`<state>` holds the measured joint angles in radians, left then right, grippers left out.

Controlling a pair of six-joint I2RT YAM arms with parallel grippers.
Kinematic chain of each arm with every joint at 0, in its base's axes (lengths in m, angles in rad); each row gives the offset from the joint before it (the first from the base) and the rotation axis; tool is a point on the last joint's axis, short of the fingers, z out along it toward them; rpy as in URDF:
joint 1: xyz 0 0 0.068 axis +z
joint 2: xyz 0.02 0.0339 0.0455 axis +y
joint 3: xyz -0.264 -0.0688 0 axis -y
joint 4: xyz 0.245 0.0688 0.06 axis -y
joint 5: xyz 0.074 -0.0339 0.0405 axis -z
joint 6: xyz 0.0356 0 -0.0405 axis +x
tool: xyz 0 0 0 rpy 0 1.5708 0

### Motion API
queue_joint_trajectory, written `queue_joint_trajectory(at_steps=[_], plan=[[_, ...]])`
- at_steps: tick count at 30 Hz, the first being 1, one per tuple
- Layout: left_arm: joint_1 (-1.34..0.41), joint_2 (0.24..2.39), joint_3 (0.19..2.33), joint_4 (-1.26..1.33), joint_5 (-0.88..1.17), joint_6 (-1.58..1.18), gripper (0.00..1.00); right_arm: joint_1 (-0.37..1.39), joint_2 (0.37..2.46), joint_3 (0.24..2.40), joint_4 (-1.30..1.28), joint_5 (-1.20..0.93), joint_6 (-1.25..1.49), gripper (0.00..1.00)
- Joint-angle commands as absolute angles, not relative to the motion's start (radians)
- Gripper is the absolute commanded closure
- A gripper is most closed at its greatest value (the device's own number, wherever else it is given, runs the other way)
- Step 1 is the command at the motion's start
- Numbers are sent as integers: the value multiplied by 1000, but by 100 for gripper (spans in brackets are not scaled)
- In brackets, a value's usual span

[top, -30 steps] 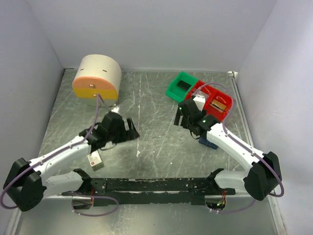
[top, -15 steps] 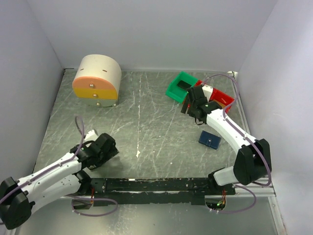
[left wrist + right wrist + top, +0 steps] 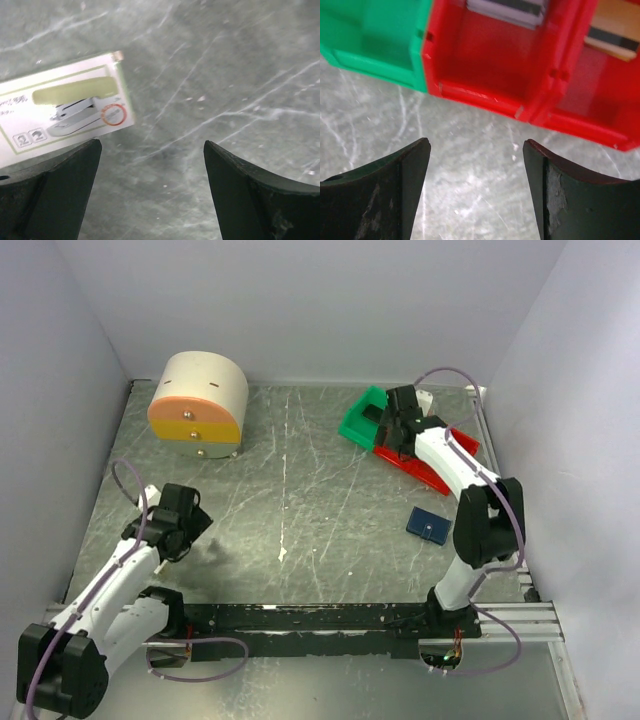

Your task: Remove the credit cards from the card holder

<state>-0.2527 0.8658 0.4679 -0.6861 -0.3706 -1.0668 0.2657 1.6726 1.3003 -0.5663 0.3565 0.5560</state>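
Scratched, marbled grey metal worktop [image 3: 300,490] between pale walls. Near the left edge, the left gripper [image 3: 178,522] hangs low, its blunt black fingers spread with only bare metal between them. The left wrist view alone shows a cream cardboard box [image 3: 65,112], printed with a stapler and a red ring, just beside one finger. Toward the right edge lies the card holder [image 3: 429,524], a flat dark navy square, apart from both arms. Further back, the right gripper [image 3: 400,418] stands wide apart and empty before glossy plastic bins. Only its wrist view shows a grey credit card [image 3: 505,7] in one red bin [image 3: 470,92] and a gold-tan credit card [image 3: 615,30] in the next, with a green bin [image 3: 370,40] adjoining. A rounded cream drawer unit [image 3: 198,400] sits at the far left corner.
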Motion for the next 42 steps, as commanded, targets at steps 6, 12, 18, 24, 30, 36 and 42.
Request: queue_joint_trajectory(at_steps=[6,12,18,24,30,36,42], plan=[[-218,879,690,-592,-123,-721,4,265,1934,1588,-581,414,559,29],[-218,817,771,-621,-117,-589,5,265,2029,1674,-577,431,554,34],[-218,721,716,-540,-82,-496,4,264,2094,1719,-574,441,525,37],[-218,718,715,-533,-64,-477,4,264,2153,1765,-587,432,498,44],[-218,750,723,-541,-71,-471,4,264,2145,1740,-577,406,500,51],[-218,774,736,-558,-69,-466,4,268,2113,1673,-546,374,500,62],[-217,757,728,-553,-83,-469,4,283,2074,1620,-527,377,494,70]])
